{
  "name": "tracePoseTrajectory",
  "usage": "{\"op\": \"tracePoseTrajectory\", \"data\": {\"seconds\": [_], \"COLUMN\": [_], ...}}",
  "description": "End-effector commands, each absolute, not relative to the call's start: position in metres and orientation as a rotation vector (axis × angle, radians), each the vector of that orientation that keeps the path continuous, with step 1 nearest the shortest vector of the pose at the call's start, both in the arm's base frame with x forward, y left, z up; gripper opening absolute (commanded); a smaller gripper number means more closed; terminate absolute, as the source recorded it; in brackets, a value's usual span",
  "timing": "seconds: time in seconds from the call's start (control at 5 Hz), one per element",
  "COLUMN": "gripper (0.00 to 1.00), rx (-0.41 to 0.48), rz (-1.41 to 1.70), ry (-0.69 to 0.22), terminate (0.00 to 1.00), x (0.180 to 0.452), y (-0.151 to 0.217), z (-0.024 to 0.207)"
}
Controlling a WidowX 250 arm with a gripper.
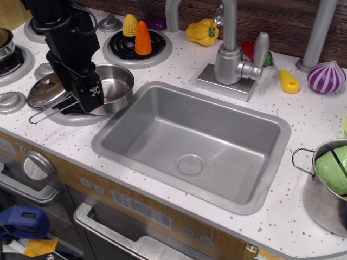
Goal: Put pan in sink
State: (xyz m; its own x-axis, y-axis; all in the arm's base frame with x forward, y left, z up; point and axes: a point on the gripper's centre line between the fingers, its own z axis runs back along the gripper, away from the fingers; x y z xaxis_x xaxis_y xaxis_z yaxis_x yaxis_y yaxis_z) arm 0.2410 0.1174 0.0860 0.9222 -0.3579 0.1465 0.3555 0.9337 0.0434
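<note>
The small round shiny steel pan (115, 86) is sitting on a grey burner at the front left of the white speckled bench (303, 124), just beside the left rim of the large rectangular grey metal sink (162, 135), with its long thin wire handle reaching out to the left toward the bench's front edge. The black robot arm's gripper (91, 96) is hanging down over the near left edge of the pan, its body covering that part of the rim; whether the jaws are clenching the pan or standing released cannot be told from this angle. A flat steel lid with a knob (46, 89) is lying just to the left of the pan, touching or nearly touching it. Behind the pan, an orange toy carrot (143, 38) and a yellow toy corn cob (130, 25) are standing upright on the back burner. A grey faucet (234, 54) is rising behind the sink, with a yellow toy pepper (202, 31) to its left and a purple striped toy onion (326, 77) well to its right. A bigger steel pot with a loop handle (320, 189) is standing at the right edge, holding green pieces.
</note>
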Motion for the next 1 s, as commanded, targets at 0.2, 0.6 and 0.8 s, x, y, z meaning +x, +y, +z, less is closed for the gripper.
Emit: {"op": "tracePoseTrajectory", "data": {"seconds": [0.2,0.6,0.8], "gripper": [1.0,1.0,1.0], "rx": [0.042,0.094,0.095], "rz": [-0.447,-0.522,-0.529], "ry": [-0.204,-0.31,-0.332], "terminate": [0.0,0.0,0.0], "x": [0.264,0.306,0.313], "y": [0.123,0.123,0.122], "z": [0.08,0.059,0.047]}}
